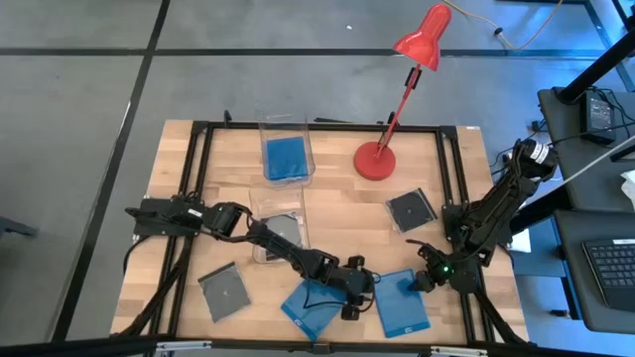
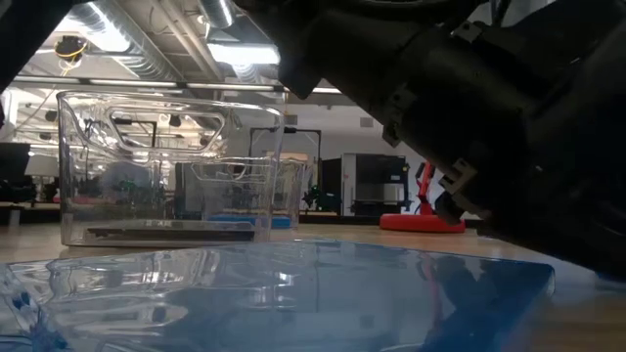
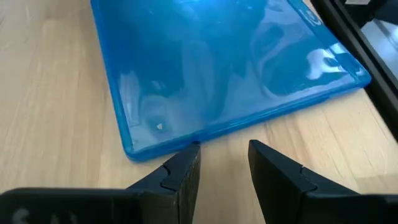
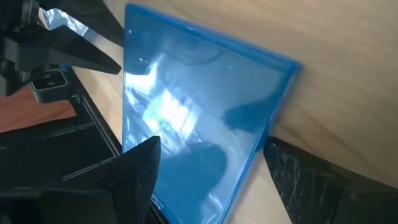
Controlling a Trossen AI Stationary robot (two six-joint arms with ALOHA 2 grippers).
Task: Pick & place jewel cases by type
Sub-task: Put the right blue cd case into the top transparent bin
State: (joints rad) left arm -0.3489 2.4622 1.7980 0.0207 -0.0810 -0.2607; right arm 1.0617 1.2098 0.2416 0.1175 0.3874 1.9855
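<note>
Left gripper [image 3: 224, 163] low over surface [image 3: 50, 112], jaws parted, empty; blue case [image 3: 217, 68] flat just ahead at 12 o'clock. Right gripper [image 4: 211, 180] jaws spread wide, straddling second blue case [image 4: 193, 124], not clamped.

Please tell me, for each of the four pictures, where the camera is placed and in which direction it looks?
High view: above the table, looking straight down; shows both arms, the red lamp.
Low view: at table-top height, looking level across; a dark arm fills its right.
Left wrist view: on the left arm, facing a blue jewel case; left gripper open.
Right wrist view: on the right arm; right gripper straddles another blue jewel case.
Shared: high and low views both show the clear bin.
</note>
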